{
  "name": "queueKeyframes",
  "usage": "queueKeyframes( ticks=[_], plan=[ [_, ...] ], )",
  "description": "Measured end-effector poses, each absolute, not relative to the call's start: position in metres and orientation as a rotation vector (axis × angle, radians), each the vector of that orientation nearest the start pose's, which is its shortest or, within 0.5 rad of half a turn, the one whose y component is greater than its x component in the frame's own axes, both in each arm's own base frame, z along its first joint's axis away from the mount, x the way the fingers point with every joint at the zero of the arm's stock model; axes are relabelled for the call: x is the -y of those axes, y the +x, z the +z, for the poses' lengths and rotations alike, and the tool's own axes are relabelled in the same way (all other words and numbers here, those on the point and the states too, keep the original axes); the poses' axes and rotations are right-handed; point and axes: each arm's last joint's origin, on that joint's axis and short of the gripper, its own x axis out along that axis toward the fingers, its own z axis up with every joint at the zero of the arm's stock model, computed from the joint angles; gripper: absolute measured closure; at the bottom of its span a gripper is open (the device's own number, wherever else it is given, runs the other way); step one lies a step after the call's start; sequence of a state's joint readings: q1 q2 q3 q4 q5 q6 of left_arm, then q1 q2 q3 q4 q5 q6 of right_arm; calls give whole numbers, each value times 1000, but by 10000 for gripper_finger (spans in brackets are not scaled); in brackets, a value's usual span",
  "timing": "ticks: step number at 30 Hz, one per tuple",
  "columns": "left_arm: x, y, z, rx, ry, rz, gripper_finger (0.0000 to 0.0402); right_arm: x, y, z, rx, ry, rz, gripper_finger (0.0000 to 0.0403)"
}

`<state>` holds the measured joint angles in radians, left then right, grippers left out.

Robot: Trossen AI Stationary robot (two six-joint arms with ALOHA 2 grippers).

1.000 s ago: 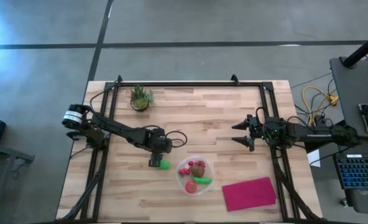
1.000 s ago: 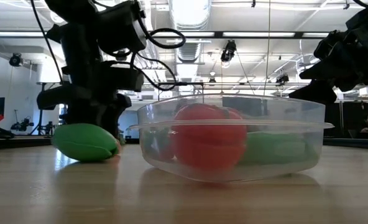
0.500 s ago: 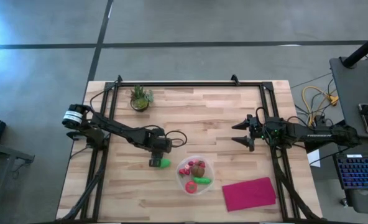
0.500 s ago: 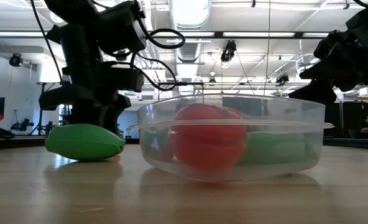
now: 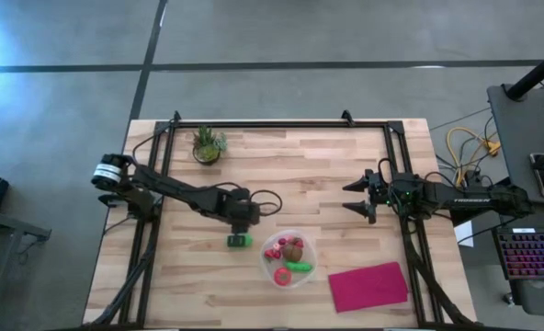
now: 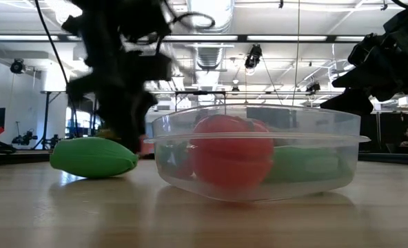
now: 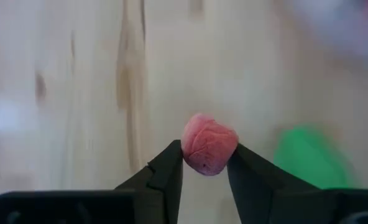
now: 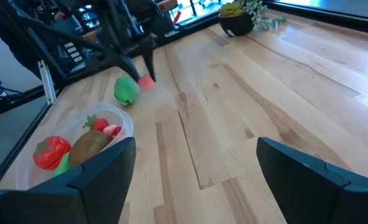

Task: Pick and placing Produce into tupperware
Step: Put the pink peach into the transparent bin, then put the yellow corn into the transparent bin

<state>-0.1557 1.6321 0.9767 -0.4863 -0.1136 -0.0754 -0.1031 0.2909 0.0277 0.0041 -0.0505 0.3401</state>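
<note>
Green produce (image 6: 94, 157) lies lengthwise, flat beside the tupperware (image 6: 256, 153).

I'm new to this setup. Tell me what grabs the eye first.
The left gripper pinches a small pink piece above the wood. Just beside it a green piece lies on the table, left of the clear tub already holding produce. The right gripper waits open, far right.

A potted plant (image 5: 207, 144) stands at the tabletop's (image 5: 281, 156) upper left. A magenta cloth (image 5: 368, 286) lies flat at lower right. Off the right edge sits what looks like a keyboard (image 5: 533, 255).
</note>
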Motion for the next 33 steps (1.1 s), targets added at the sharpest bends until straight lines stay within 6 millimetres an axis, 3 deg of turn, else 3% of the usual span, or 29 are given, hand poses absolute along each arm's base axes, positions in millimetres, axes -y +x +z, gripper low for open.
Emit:
queueKeyframes(
  ticks=[9, 14, 19, 27, 33],
  plan=[
    [80, 335, 244, -870, -36, -262, 305, 10, 112, 149, -247, 358, -95, 76],
    [109, 345, 236, -866, -7, -331, 295, 10, 112, 149, -247, 358, -95, 76],
    [128, 357, 227, -878, -3, -259, 265, 10, 112, 149, -246, 358, -95, 76],
    [130, 357, 223, -919, -34, -236, 174, 10, 113, 148, -257, 359, -98, 76],
    [117, 331, 230, -1126, 15, -149, 153, 10, 113, 148, -259, 359, -98, 76]
  ],
)
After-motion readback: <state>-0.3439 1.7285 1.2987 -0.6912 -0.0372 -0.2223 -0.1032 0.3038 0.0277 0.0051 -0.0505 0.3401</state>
